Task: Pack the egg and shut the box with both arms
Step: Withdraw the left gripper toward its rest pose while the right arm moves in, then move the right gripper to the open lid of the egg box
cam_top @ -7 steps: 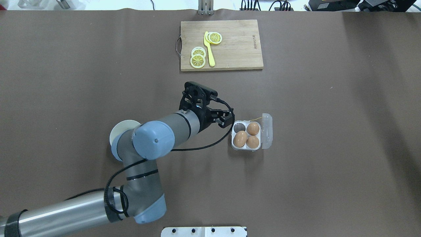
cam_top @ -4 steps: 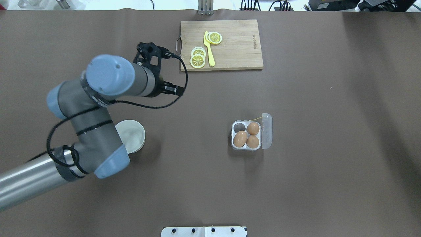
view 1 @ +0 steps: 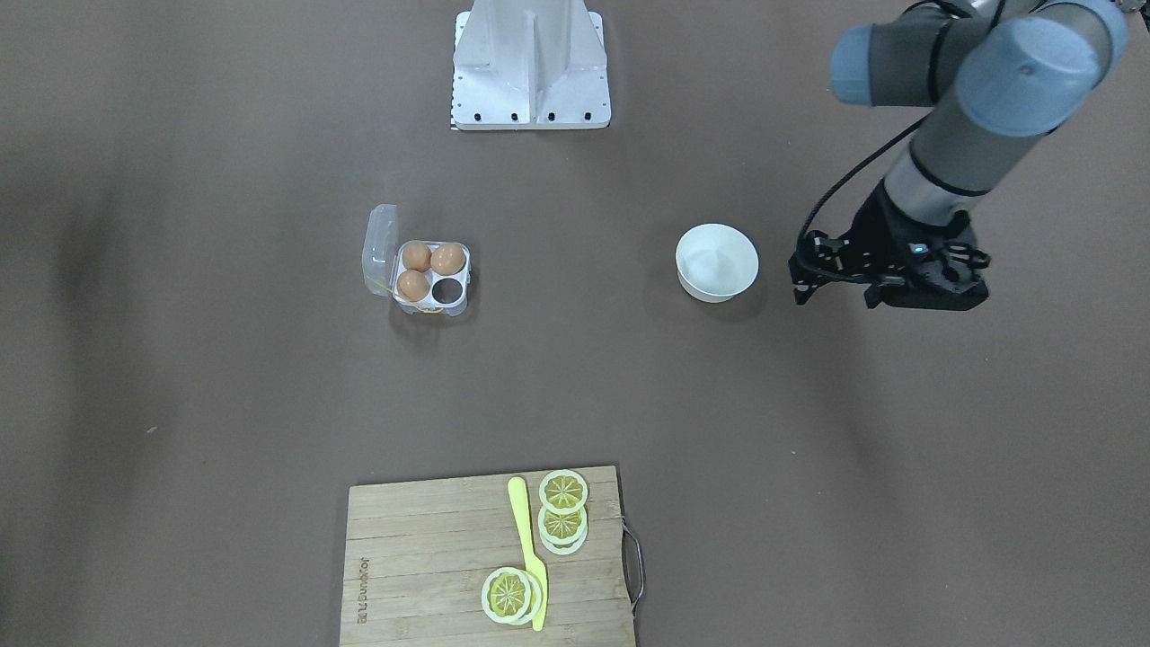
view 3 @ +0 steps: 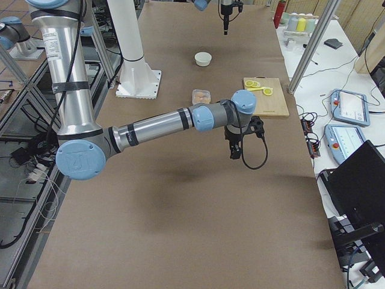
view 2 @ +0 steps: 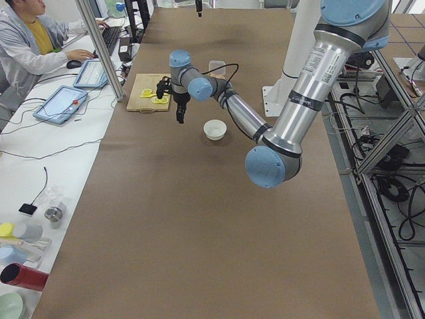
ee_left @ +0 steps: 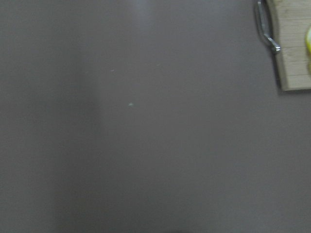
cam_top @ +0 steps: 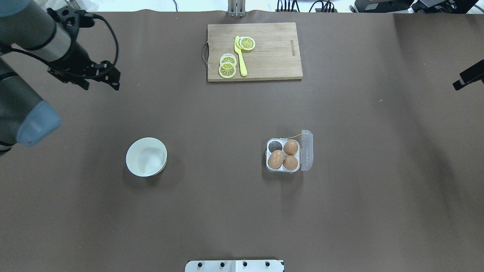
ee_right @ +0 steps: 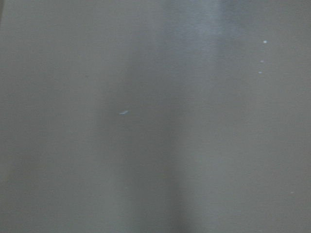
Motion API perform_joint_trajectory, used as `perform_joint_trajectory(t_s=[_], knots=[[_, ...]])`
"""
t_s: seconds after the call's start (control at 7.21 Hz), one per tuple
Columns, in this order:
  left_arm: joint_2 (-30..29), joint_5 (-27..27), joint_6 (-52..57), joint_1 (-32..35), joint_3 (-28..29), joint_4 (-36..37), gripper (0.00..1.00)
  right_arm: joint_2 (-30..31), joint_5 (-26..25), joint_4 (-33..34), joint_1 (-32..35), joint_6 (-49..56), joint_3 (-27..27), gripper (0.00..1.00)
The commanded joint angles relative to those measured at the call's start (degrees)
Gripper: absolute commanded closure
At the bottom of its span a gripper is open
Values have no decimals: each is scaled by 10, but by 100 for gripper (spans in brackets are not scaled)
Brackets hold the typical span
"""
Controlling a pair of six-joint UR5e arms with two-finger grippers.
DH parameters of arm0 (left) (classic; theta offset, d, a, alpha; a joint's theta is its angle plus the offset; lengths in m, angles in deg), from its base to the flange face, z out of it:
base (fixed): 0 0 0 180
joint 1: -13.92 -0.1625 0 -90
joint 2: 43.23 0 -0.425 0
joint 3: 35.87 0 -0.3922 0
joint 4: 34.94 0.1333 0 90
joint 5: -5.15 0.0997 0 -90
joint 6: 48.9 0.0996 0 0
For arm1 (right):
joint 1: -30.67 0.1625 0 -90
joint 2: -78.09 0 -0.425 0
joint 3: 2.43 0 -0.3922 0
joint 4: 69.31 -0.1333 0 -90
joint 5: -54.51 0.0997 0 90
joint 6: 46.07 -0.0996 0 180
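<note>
The clear box (cam_top: 269, 167) sits right of the table's middle with its lid (cam_top: 307, 150) open to the right. Three brown eggs lie in its cups: one (cam_top: 275, 159), one (cam_top: 290, 147), one (cam_top: 290, 163). The far-left cup (cam_top: 275, 145) holds no egg. The box also shows in the front view (view 1: 460, 304). My left gripper (cam_top: 100, 84) is open, holds nothing, and hangs over the far left of the table, well away from the box; it also shows in the front view (view 1: 835, 295). Only a black tip of my right gripper (cam_top: 469, 77) shows at the right edge; I cannot tell its state.
A white bowl (cam_top: 146, 156) stands left of middle, empty. A wooden cutting board (cam_top: 272, 51) with lemon slices (cam_top: 227, 67) and a yellow knife (cam_top: 240, 56) lies at the far edge. The white stand (cam_top: 234, 266) is at the near edge.
My left arm has swung from beside the box to the far left of the table, gripper still open and empty. The bowl is now uncovered. The right gripper's tip has come into view.
</note>
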Motion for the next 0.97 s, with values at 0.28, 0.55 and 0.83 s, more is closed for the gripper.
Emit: perform_joint_trajectory(t_s=[0.28, 0.55, 0.83], knots=[[146, -69, 181, 119, -13, 1, 3, -80, -96, 0, -183, -301, -87, 27], [158, -75, 204, 141, -12, 2, 3, -127, -136, 0, -266, -408, -85, 100], [157, -91, 204, 150, -11, 3, 3, -149, -154, 0, -315, -461, -82, 100]])
